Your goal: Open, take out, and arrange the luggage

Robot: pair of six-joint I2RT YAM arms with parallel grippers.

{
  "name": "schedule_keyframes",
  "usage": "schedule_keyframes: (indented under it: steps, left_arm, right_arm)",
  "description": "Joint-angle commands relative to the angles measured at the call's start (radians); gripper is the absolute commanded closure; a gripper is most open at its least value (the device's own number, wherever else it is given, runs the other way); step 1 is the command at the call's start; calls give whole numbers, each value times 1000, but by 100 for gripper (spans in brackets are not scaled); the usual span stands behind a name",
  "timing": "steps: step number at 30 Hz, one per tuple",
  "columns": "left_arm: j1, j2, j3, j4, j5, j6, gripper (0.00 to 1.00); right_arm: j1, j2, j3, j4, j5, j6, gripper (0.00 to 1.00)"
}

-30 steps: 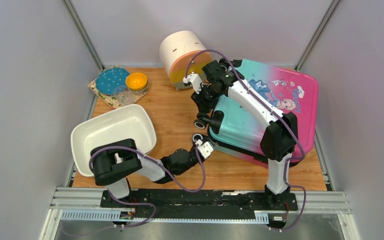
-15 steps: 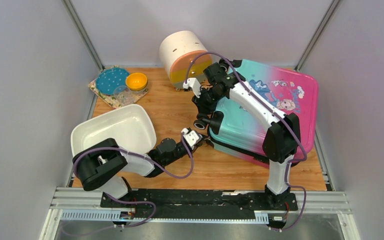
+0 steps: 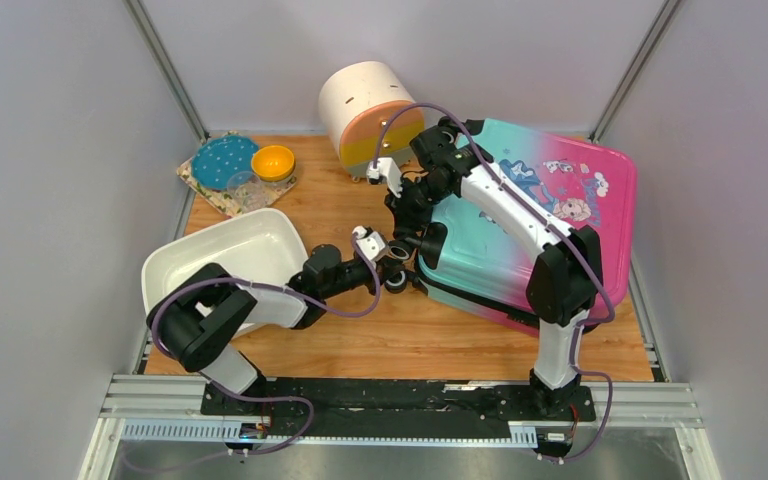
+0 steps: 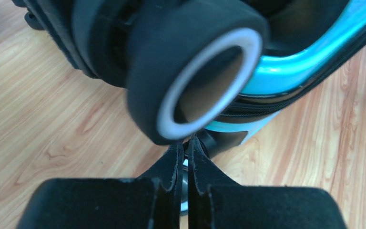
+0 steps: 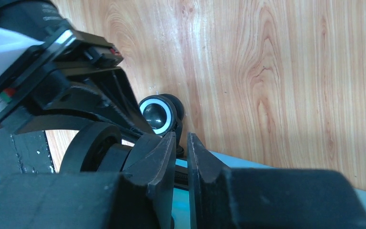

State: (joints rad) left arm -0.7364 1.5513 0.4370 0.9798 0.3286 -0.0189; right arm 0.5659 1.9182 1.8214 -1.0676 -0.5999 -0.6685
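Luggage (image 3: 480, 258) stays shut; your left claw (image 4: 184, 143), closed and empty, has shifted slightly beside its wheel (image 4: 143, 86); right claw (image 5: 181, 139) narrows to a slit, grip unclear.

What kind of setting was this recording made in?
Likely a lab test booth, not a home: plain grey walls close in a wooden table, two arms are bolted to a metal rail, and the luggage looks like a staged prop.

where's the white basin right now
In the top view the white basin sits near left on the table, with the patterned mat behind it and the luggage to its right.
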Motion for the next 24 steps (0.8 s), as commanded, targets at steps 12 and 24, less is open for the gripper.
schedule_keyframes:
  steps: [12,24]
  left_arm:
    - [164,112,123,-7,-71,-44,100]
    - [161,-106,-59,-138,7,-67,100]
  right_arm:
    - [-14,-105,-138,-379,-141,-55,83]
    - [94,-275,-246,-306,-132,33,78]
